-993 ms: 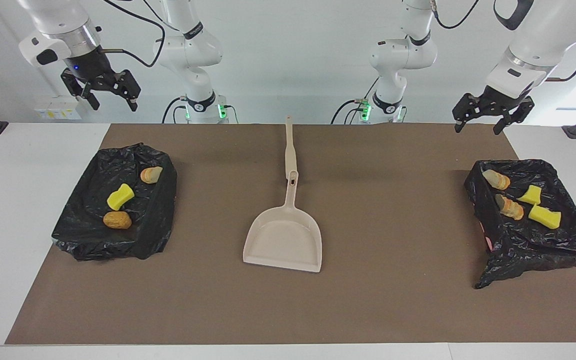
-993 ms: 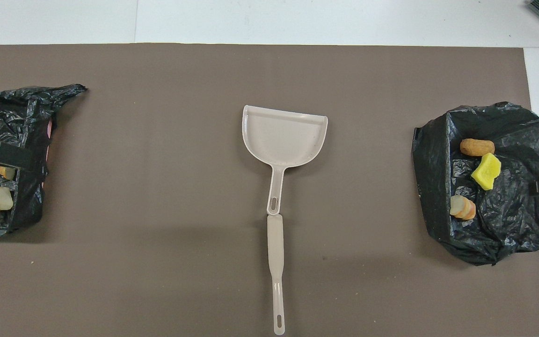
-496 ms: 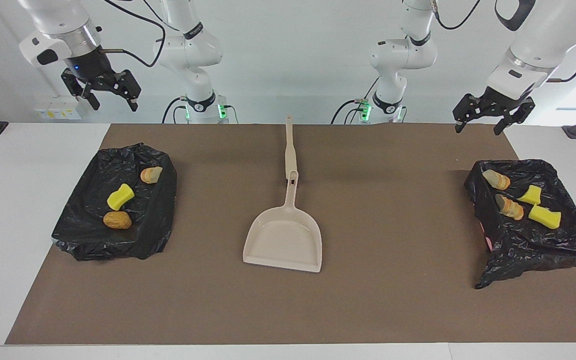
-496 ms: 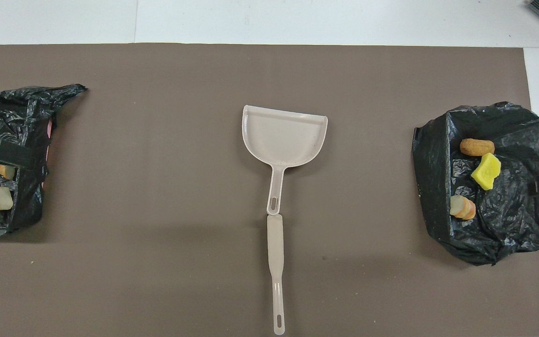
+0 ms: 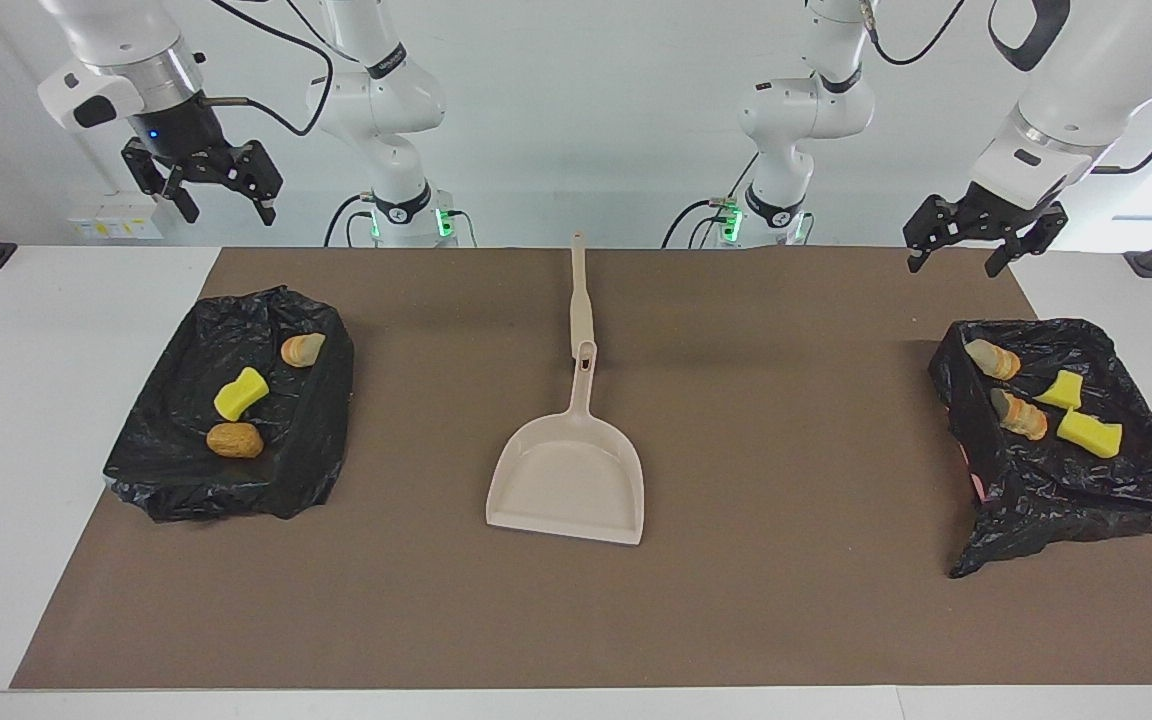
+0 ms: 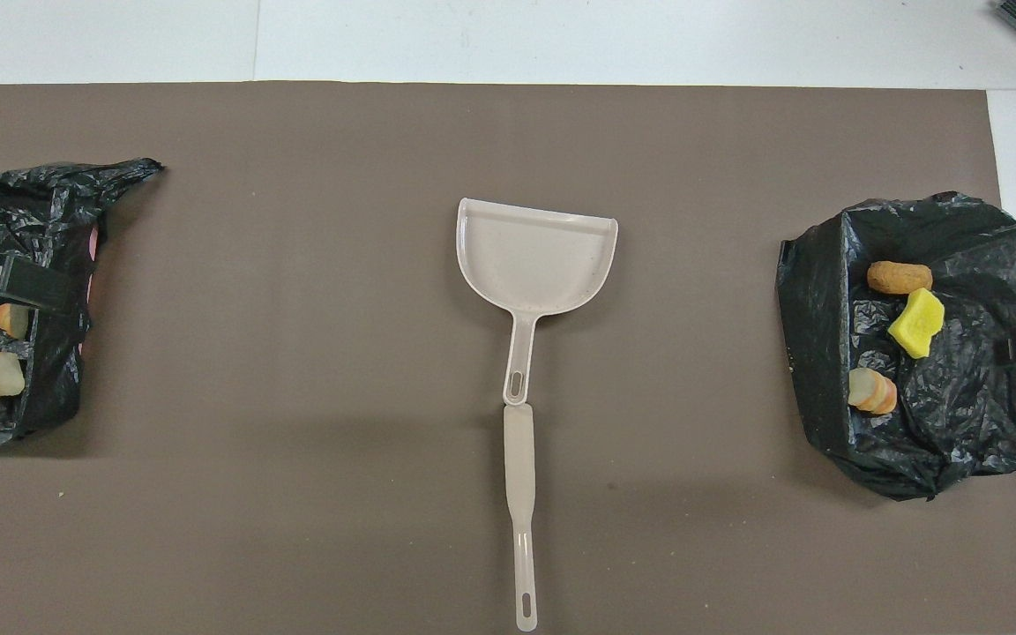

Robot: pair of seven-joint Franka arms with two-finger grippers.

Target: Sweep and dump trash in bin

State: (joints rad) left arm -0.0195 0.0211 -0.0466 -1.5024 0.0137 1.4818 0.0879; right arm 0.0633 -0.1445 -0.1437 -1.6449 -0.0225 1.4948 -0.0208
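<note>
The trash lies in two bins lined with black bags. The bin (image 5: pixel 176 470) at the right arm's end holds a yellow-green sponge (image 5: pixel 241 393) and two bread-like chunks (image 5: pixel 234 440). In the bin (image 5: pixel 1086 490) at the left arm's end lie two yellow sponges (image 5: pixel 1089 433) and two bread-like chunks (image 5: pixel 1019 413). My right gripper (image 5: pixel 226 205) hangs open and empty, high over the table edge by its bin. My left gripper (image 5: pixel 951 262) is also open and empty, above the mat's corner by the other bin.
A beige dustpan (image 5: pixel 566 480) lies empty in the middle of the brown mat (image 5: pixel 786 600), its mouth turned away from the robots. A slim beige brush (image 5: pixel 581 295) lies in line with the dustpan's handle, nearer to the robots.
Both grippers have shifted only slightly in the air and stay open. Nothing on the table has moved.
</note>
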